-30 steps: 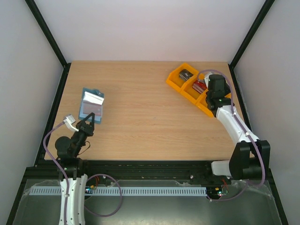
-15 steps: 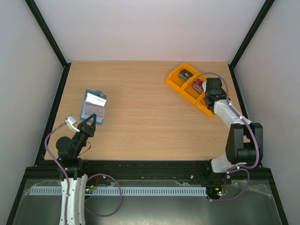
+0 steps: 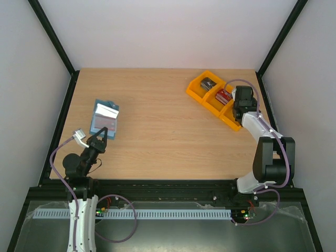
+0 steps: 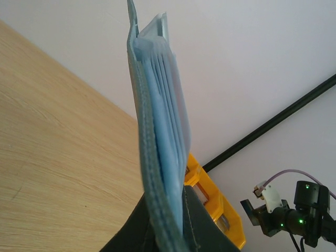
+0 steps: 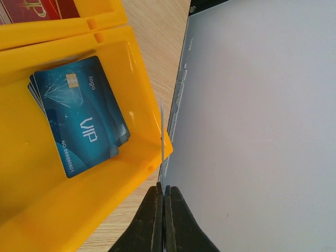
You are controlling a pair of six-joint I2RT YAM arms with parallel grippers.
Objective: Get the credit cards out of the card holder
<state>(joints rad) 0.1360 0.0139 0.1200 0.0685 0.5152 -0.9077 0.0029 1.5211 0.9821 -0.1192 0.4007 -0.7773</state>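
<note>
One credit card [image 5: 162, 137], edge-on, sits pinched in the closed right hand [image 5: 163, 202] over the outer wall of the orange tray [image 5: 79, 199], beside the blue cards [image 5: 79, 118] lying inside. The card holder [image 4: 157, 131] stands clamped in the closed left hand [image 3: 100, 137], at the left of the counter [image 3: 168, 136]. Better to shift inward past the wall before releasing, or the card may drop outside.

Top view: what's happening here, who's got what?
The left gripper is shut on the near edge of the teal card holder. The right gripper pinches one thin card, seen edge-on, at the outer wall of the orange tray, beside its end compartment, where a stack of blue cards lies. Red cards sit in the middle compartment. Cards appear to be going into the tray; whether any remain in the holder cannot be told.
</note>
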